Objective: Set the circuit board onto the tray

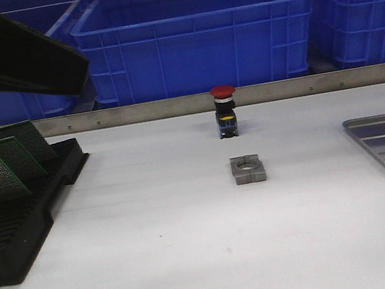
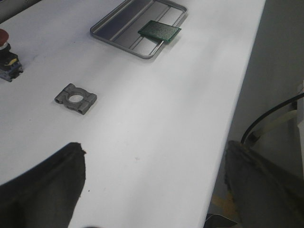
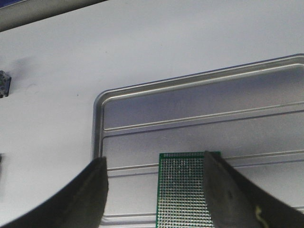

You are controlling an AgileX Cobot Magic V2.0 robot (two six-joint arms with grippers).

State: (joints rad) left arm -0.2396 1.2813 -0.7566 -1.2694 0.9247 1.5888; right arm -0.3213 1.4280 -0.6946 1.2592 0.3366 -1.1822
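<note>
No readable writing is showing on anything. The circuit board (image 3: 184,190) is lying flat in the tray (image 3: 142,102), the right tool (image 3: 156,192) hanging spread over it, partly cropped. The left tool (image 2: 152,190) is gaping empty above the white surface (image 2: 156,118), its fingertips blurred.

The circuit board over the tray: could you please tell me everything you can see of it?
The circuit board is a thin green rectangular perfboard, its face covered in a fine grid of small holes. It sits between the open right gripper's fingers, over the ribbed bottom of the silver-grey tray. In the left wrist view it lies roughly flat at the tray's table-edge side; whether it rests on the tray cannot be told.
</note>
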